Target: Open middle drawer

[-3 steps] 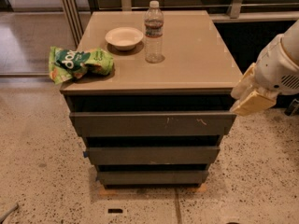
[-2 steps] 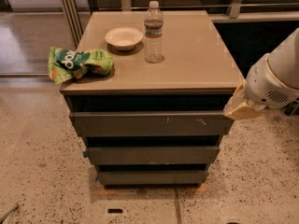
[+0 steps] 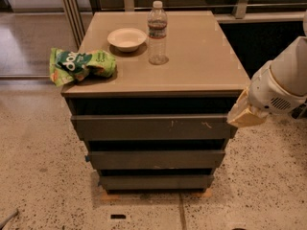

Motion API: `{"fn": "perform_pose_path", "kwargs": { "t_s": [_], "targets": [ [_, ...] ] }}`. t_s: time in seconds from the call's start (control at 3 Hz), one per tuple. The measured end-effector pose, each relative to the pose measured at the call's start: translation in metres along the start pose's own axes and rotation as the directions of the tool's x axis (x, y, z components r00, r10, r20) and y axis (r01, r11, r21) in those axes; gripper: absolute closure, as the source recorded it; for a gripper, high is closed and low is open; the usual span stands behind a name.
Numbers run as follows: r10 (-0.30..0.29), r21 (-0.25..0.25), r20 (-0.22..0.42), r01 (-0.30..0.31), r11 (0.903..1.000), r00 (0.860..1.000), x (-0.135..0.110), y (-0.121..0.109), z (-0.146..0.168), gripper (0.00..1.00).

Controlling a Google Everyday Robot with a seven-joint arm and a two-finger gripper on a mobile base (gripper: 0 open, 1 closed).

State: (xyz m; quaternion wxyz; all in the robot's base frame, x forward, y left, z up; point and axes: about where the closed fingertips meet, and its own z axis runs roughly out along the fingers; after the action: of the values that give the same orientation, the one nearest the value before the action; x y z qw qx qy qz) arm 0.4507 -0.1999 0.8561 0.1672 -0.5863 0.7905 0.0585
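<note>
A grey-brown cabinet has three handleless drawer fronts stacked one below another. The middle drawer has a plain front and sits between the widest, scratched top front and the narrowest bottom front. All three look shut. My gripper hangs at the end of the white arm, by the right end of the top front, above and to the right of the middle drawer. It holds nothing that I can see.
On the cabinet top stand a white bowl and a clear water bottle. A green chip bag hangs over the left edge. A speckled floor surrounds the cabinet. A railing runs behind it.
My arm and gripper have moved left and slightly down, closer to the cabinet's right front corner. The drawers and tabletop items have not moved.
</note>
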Motion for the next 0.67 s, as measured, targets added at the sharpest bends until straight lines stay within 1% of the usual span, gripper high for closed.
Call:
{"fn": "perform_pose_path", "kwargs": {
  "t_s": [0.33,0.67],
  "targets": [
    [-0.011,0.02,0.019,0.01,0.9998,1.0,0.011,0.002,0.026,1.0],
    [0.0,-0.061,0.107,0.007,0.9981,0.994,0.055,0.025,0.147,1.0]
  ]
}}
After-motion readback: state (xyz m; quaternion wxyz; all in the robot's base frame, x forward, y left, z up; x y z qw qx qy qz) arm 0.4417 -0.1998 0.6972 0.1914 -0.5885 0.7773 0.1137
